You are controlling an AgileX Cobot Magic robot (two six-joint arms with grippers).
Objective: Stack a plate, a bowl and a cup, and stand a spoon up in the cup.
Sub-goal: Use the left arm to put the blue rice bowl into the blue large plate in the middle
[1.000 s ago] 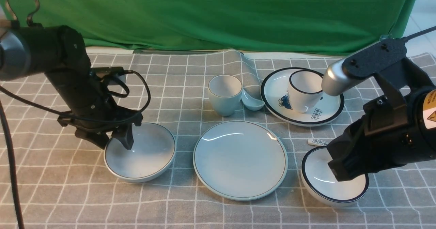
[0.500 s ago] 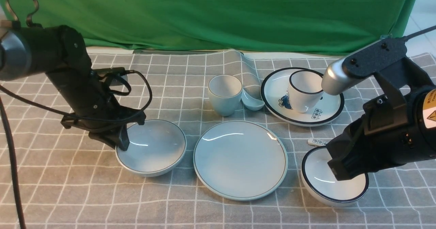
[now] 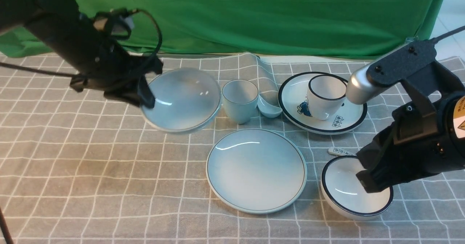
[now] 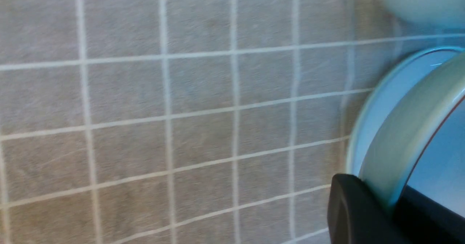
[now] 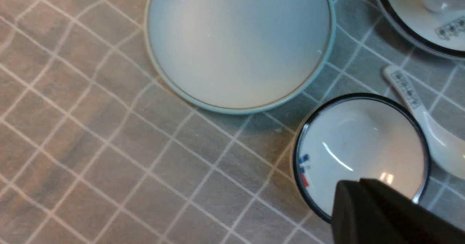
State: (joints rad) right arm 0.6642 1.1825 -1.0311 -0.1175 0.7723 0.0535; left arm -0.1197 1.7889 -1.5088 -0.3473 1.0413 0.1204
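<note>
Currently held: the bowl (image 3: 183,98), pinched at its rim by the left hand (image 3: 147,99), is carried clear of the tabletop (image 3: 91,164), left of the cup (image 3: 239,100) and short of the plate (image 3: 256,169).
Handling: glazed ceramic is judged stiff, slippery, breakable and fairly weighty, so a firm rim pinch is called for.
Orientation: no long axis is offered by the round form; the mouth is tilted toward the robot.
Right hand (image 3: 374,180): poised over the black-rimmed bowl (image 3: 348,196); its gripper is shut.
</note>
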